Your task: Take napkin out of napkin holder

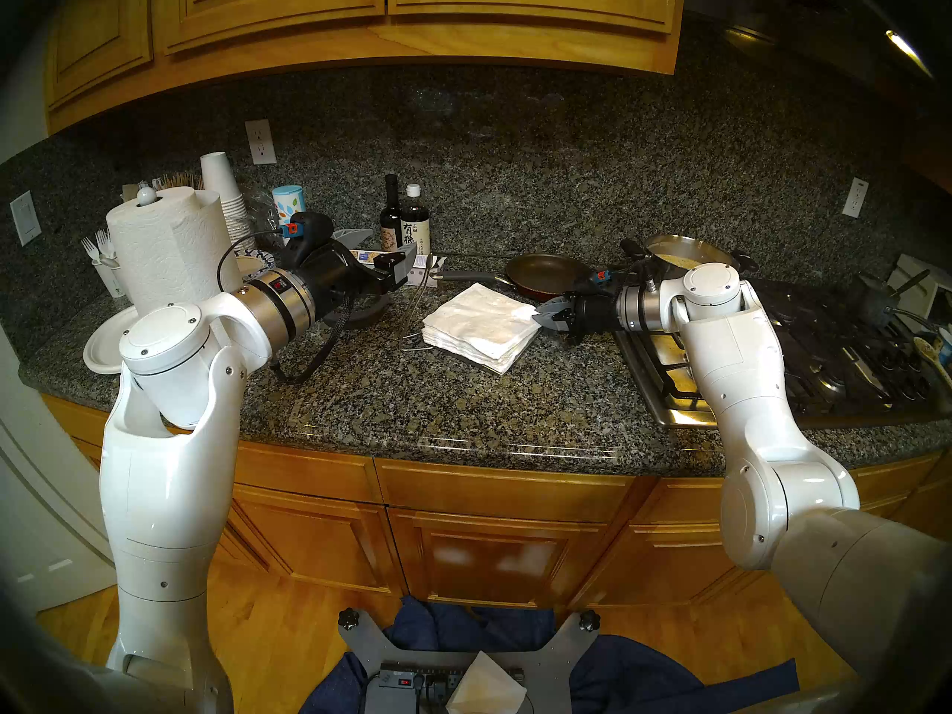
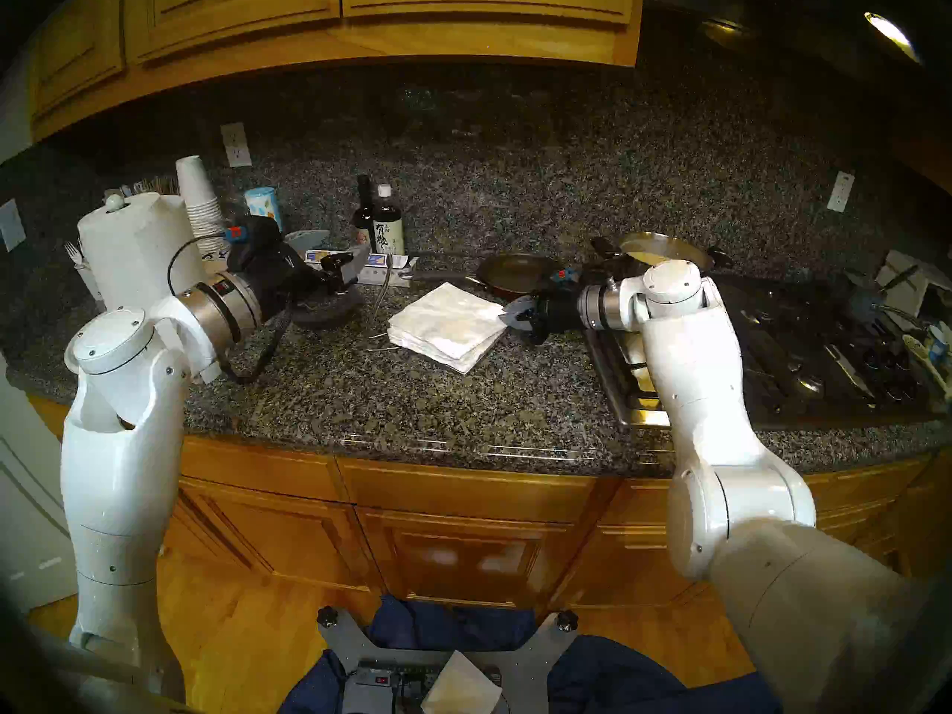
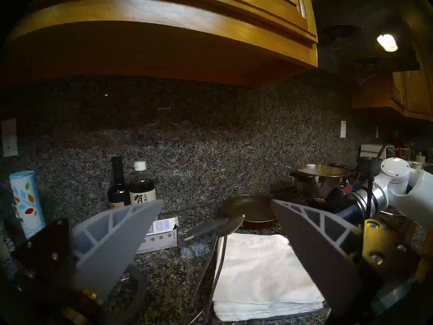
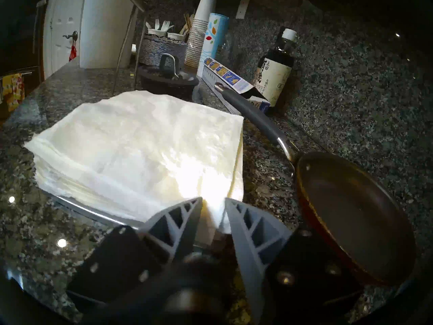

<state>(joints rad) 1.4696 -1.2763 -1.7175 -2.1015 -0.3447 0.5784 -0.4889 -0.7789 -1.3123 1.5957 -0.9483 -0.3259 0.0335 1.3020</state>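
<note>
A thick pile of white napkins lies on the napkin holder, a thin silver wire frame in mid-counter. The holder's hinged arm stands raised; its flattened tip shows between my left fingers. My left gripper is open and wide beside the arm's top; I cannot tell whether it touches. My right gripper is part open at the right corner of the top napkin, which still lies flat on the pile. The right wrist view shows that corner between my fingers.
A frying pan sits just behind the pile, its handle pointing left. Two dark bottles and a flat box stand behind. A paper towel roll and stacked cups are at the left. The stove with a steel pot is at the right.
</note>
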